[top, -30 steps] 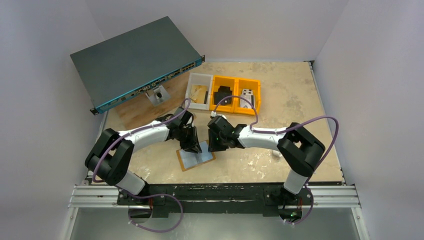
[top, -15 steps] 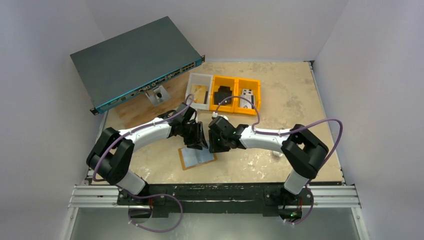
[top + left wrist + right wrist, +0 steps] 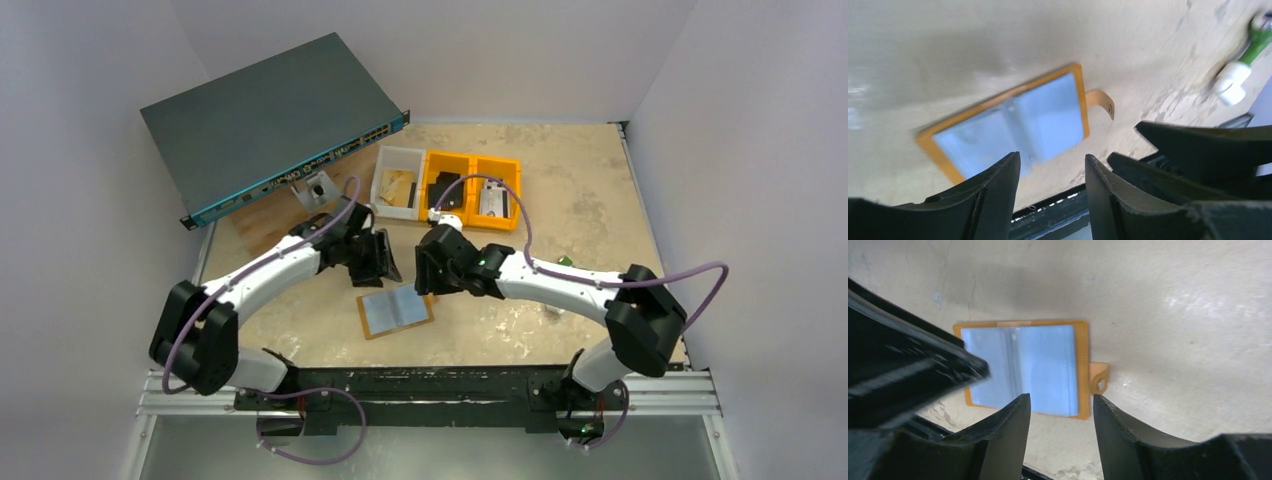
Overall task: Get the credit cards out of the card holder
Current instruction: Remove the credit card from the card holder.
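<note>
The card holder [image 3: 396, 311] lies open and flat on the table, tan-orange rim, pale blue-grey inside. It also shows in the left wrist view [image 3: 1013, 122] and the right wrist view [image 3: 1023, 367], snap tab [image 3: 1099, 378] out to its side. No cards show in its pockets or in either gripper. My left gripper [image 3: 382, 268] is open and empty, raised above the holder's far-left side. My right gripper [image 3: 424, 282] is open and empty, raised above its far-right corner. The two grippers stand close together.
A white bin [image 3: 399, 183] and two orange bins [image 3: 470, 190] with small items stand at the back. A dark network switch [image 3: 270, 120] leans at the back left. A small green-and-white object [image 3: 1240, 62] lies on the table to the right.
Both grippers have risen and drawn back from the card holder, the left toward the back left. The open card holder lies uncovered in the same place.
</note>
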You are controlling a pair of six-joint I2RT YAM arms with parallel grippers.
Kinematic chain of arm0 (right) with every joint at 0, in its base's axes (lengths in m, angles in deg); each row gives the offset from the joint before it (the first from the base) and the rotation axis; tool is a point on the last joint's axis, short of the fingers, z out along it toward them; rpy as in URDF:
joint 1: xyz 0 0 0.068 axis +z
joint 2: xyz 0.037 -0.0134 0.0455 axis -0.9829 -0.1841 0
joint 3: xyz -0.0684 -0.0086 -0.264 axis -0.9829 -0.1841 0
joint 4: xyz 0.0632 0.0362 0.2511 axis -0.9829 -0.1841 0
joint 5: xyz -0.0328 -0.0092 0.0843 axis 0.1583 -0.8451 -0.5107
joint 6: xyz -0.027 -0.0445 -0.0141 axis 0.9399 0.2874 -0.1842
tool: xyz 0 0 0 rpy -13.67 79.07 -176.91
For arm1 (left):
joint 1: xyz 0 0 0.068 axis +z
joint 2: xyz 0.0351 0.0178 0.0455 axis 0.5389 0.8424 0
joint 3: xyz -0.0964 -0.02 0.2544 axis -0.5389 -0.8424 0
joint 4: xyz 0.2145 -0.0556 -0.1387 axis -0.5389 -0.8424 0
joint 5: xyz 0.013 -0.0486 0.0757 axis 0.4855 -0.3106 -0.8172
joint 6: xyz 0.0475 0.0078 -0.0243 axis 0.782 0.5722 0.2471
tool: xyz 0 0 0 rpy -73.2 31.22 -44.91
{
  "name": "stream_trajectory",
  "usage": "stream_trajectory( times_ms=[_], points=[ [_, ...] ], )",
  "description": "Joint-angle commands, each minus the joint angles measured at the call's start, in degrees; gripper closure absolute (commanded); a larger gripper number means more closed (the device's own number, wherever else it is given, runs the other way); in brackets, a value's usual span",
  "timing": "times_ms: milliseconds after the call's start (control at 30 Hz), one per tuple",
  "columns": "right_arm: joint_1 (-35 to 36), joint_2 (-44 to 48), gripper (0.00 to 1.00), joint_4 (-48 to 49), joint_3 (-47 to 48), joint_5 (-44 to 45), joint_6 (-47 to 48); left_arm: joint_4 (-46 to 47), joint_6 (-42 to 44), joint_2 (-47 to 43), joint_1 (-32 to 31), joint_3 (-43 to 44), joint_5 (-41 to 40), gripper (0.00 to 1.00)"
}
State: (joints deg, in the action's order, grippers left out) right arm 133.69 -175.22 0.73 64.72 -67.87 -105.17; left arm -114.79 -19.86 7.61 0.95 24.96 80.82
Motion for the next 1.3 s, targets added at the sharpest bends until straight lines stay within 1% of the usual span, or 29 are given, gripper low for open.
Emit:
stream_trajectory(
  times_ms=[0,167,300,500,800,933,967,1067,1267],
  points=[
    [4.5,-4.7,0.51,1.2,4.8,-0.1,1.7,-4.2,0.2,-7.2,6.5,-2.7,-4.0,0.49],
    [7.9,-12.1,0.51,2.2,10.2,-1.6,2.8,-8.7,3.3,-12.5,11.2,-4.9,-5.7,0.42],
    [9.1,-18.5,0.51,0.8,15.5,-1.2,3.7,-9.7,4.3,-14.4,13.3,-7.1,-5.3,0.41],
    [9.3,-22.9,0.51,0.2,18.3,-1.9,4.6,-9.1,3.8,-16.0,14.0,-9.3,-4.0,0.41],
    [9.9,-27.5,0.53,-1.4,21.8,-2.0,5.1,-7.5,3.7,-15.3,14.2,-10.9,-2.4,0.41],
    [9.9,-29.1,0.62,-1.9,21.7,-2.6,4.7,-6.8,3.7,-15.1,14.2,-11.4,-1.8,0.41],
    [9.7,-29.3,0.64,-1.7,21.1,-4.2,3.7,-6.6,3.7,-15.0,14.2,-11.5,-1.6,0.41],
    [8.8,-29.0,0.72,-0.8,18.8,-5.3,2.7,-5.9,3.7,-14.6,14.2,-12.2,-0.7,0.42],
    [4.6,-26.3,0.87,7.6,11.0,-13.2,1.3,-3.0,3.7,-12.9,14.1,-14.2,2.8,0.48]
  ],
)
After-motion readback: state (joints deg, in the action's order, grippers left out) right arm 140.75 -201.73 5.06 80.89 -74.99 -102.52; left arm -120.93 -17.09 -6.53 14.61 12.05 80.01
